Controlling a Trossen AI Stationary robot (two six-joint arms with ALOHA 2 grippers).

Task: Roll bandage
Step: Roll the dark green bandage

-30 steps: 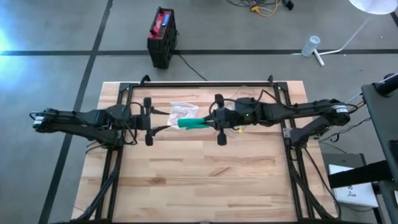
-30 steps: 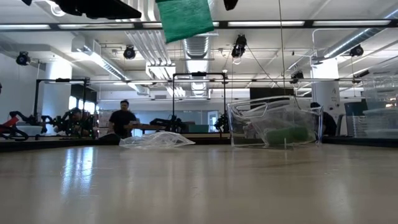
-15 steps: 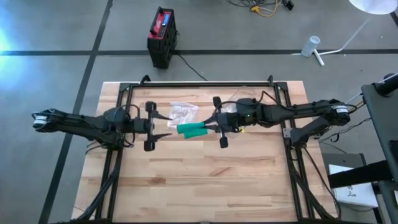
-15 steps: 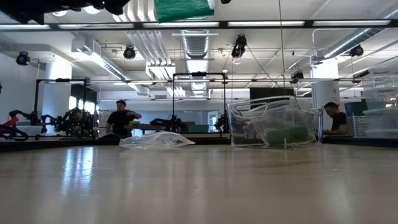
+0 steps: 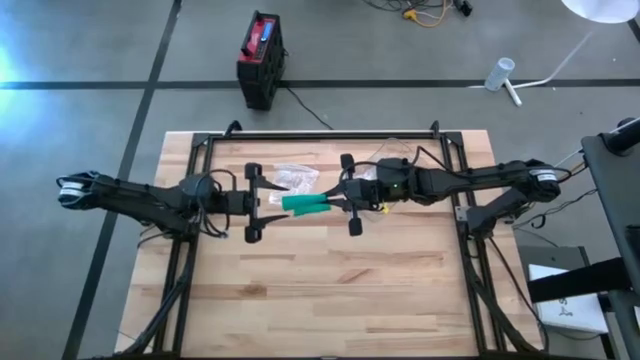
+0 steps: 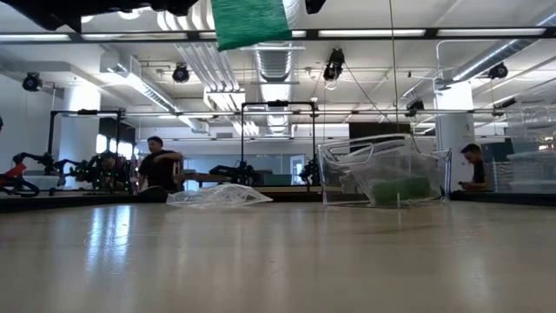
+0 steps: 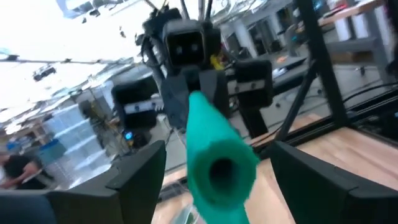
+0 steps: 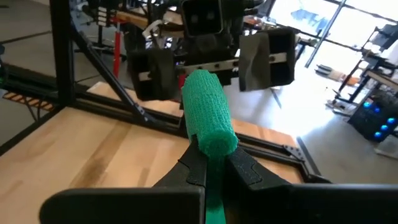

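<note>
A green bandage roll point(image 5: 304, 204) hangs level above the table's middle, and in the low view it shows at the top edge point(image 6: 252, 22). My right gripper point(image 5: 333, 203) point(image 8: 211, 163) is shut on the roll's right end. My left gripper point(image 5: 278, 203) point(image 7: 217, 149) is open and faces the roll from the table's left. Its two fingers point(image 7: 140, 180) stand on either side of the roll's free end point(image 7: 217, 171), with a gap on each side. My right gripper pinches the roll's right end point(image 8: 210, 144) between its two fingertips. A green strip point(image 8: 215, 205) runs back between the fingers. The fingers come level from the table's right side and lie along the roll. The roll sticks out past them toward the left gripper, lifted clear of the table.
A crumpled clear plastic wrapper point(image 5: 295, 178) point(image 6: 217, 196) lies on the table behind the roll. A clear plastic box point(image 6: 382, 174) with something green inside stands at the back right. A black frame point(image 5: 320, 134) borders the table's far part. The near half of the wooden table point(image 5: 330, 300) is bare.
My left gripper has gone toward the table's right edge, up to the roll's free end, and has tipped up until it points level at the roll. The right gripper and the roll have stayed about where they were.
</note>
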